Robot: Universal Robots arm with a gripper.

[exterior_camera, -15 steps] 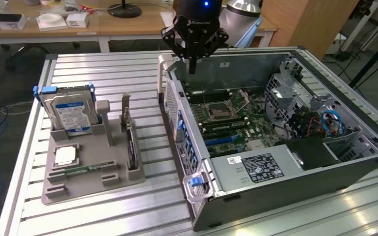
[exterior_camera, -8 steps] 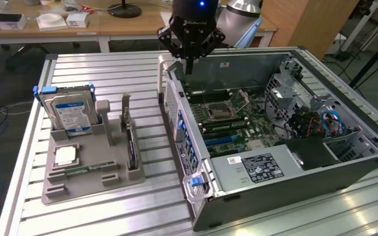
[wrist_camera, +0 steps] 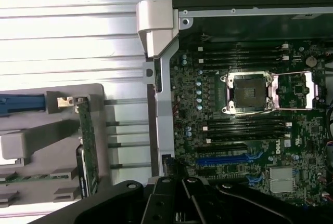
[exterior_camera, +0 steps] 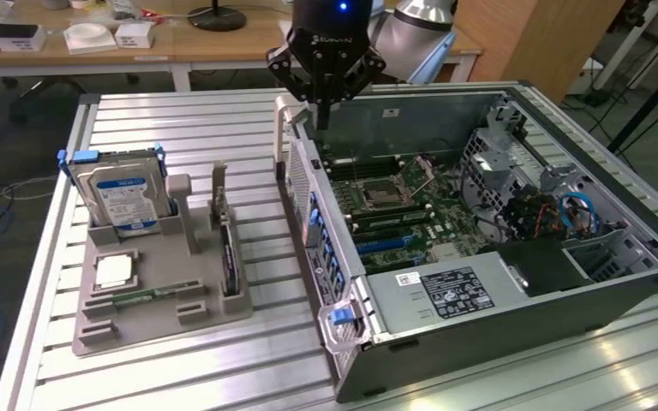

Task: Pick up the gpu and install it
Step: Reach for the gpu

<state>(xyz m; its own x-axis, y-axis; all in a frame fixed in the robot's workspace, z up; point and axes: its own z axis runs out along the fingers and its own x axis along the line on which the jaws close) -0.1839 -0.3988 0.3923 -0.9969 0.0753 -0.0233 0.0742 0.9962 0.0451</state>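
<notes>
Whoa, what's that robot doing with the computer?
A robot arm is hanging its gripper over the edge of an open computer case, with its fingers closed and holding nothing. The graphics card it is meant to put in has not been picked up yet. It stands on its edge in the gray holder on the table, beside the hard drive.

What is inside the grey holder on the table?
The hard drive, the gpu and a memory stick stand on edge; a processor lies flat. The holder covers the standing parts' lower edges.
</notes>
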